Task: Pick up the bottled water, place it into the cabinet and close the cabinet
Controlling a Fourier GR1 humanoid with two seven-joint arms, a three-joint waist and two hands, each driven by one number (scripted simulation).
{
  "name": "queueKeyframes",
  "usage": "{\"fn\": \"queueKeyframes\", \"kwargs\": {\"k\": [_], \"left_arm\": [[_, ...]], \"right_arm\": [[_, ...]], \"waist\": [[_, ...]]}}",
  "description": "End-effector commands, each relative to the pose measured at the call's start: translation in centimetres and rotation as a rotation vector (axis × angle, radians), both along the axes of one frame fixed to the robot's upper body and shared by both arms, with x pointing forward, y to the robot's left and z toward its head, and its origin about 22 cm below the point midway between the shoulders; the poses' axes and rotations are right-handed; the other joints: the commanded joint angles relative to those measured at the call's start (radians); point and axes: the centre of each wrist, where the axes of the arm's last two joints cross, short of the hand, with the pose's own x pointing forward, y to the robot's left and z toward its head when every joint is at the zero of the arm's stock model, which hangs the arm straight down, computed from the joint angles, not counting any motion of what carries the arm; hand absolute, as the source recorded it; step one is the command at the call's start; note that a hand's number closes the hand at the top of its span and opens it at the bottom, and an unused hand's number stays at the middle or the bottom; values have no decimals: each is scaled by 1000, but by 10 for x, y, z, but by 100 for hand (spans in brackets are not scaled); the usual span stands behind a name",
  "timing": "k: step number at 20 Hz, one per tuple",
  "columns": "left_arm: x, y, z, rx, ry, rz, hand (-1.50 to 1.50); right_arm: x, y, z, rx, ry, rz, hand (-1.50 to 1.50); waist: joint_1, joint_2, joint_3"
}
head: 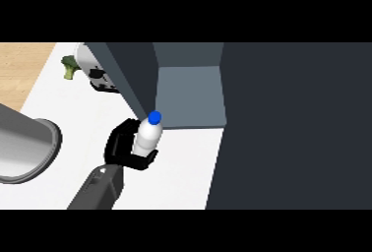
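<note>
The bottled water [147, 137] is white with a blue cap [155, 117]. It stands tilted slightly in my left hand [120, 145], whose black fingers curl round its lower body from the left. The cap sits right at the front left corner of the cabinet [190, 93], whose grey inside shows between a dark side wall [127, 74] and a large dark panel [291, 123] on the right. I cannot tell whether that panel is the cabinet's door. My grey left forearm [98, 189] comes in from the lower edge. My right hand does not show.
A big grey metal pot [25, 147] fills the left edge. At the back left a broccoli floret [69, 66] lies next to a black and white object [100, 78]. The white counter [181, 170] runs under the hand.
</note>
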Motion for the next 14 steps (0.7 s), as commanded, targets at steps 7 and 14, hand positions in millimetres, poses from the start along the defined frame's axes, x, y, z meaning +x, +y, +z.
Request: {"fn": "queueKeyframes", "kwargs": {"k": [7, 14], "left_arm": [[33, -51, 39, -47, -16, -40, 150], [49, -73, 69, -54, -21, -30, 150]], "right_arm": [[-6, -26, 6, 110, -12, 47, -150], [4, -41, 4, 88, -26, 21, -150]], "waist": [[-26, -4, 1], [-42, -6, 1]]}}
